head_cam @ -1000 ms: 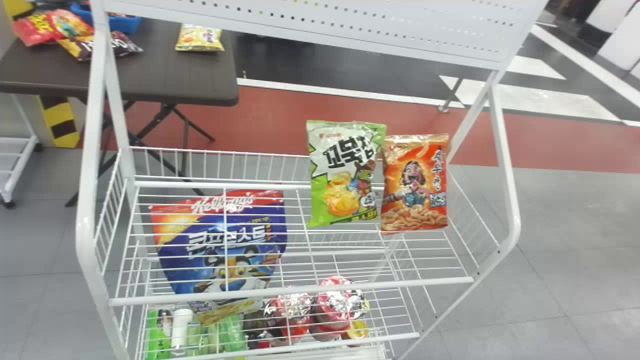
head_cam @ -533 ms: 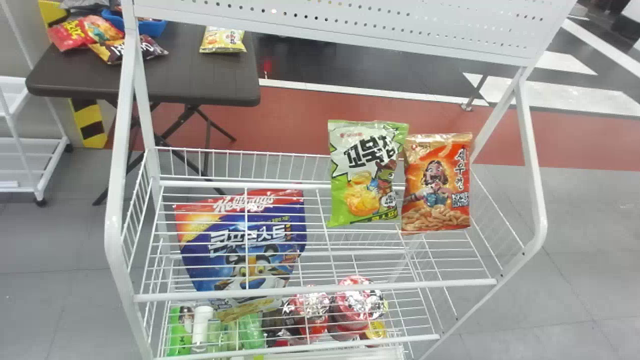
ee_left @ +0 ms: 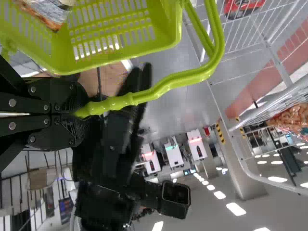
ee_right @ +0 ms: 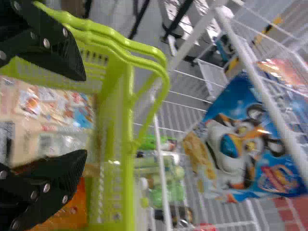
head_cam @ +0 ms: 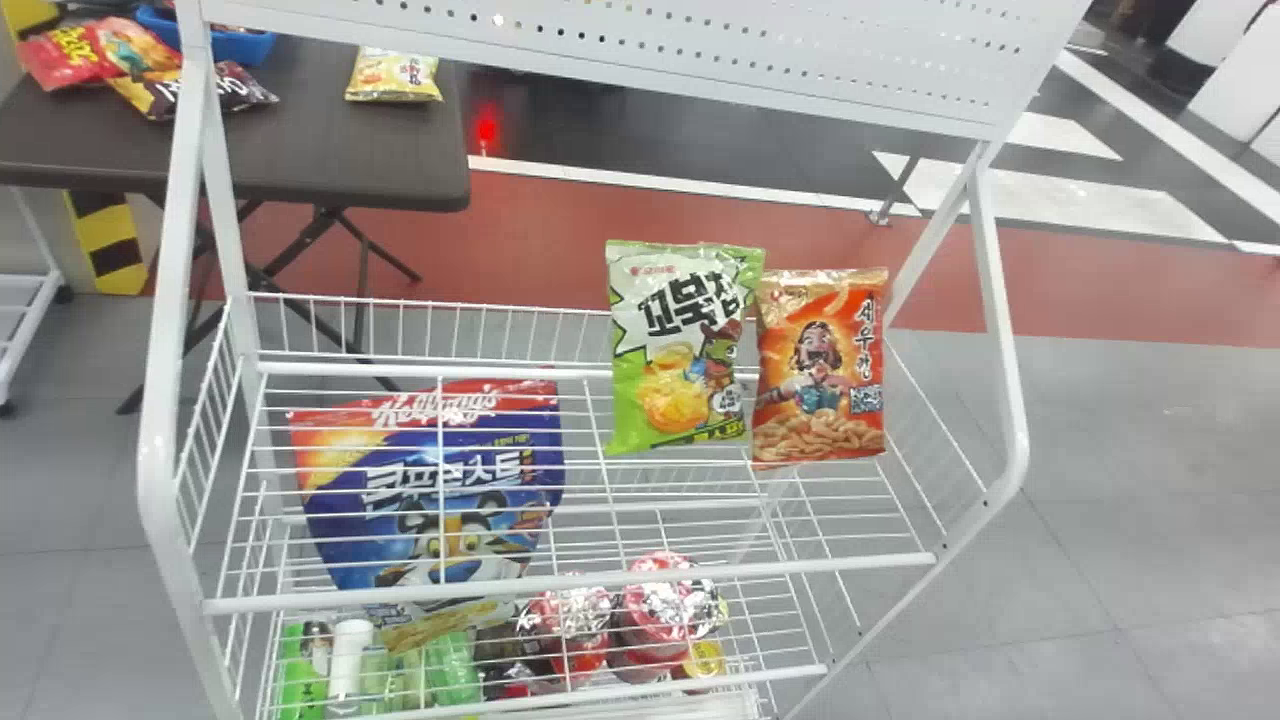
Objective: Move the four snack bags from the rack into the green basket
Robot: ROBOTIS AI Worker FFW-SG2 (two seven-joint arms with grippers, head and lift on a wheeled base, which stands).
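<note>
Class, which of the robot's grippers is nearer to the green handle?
Left. The left gripper is closed around the handle. The right gripper hangs open over the basket, not gripping the handle.

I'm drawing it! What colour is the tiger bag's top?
The top is red, best seen in the head view.

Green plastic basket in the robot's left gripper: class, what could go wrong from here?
The basket may swing, held by its handle in the left gripper. The open right gripper, over the basket, could snag it. The green-and-white snack bag and orange snack bag sit edge to edge, so grasping one might disturb the other.
</note>
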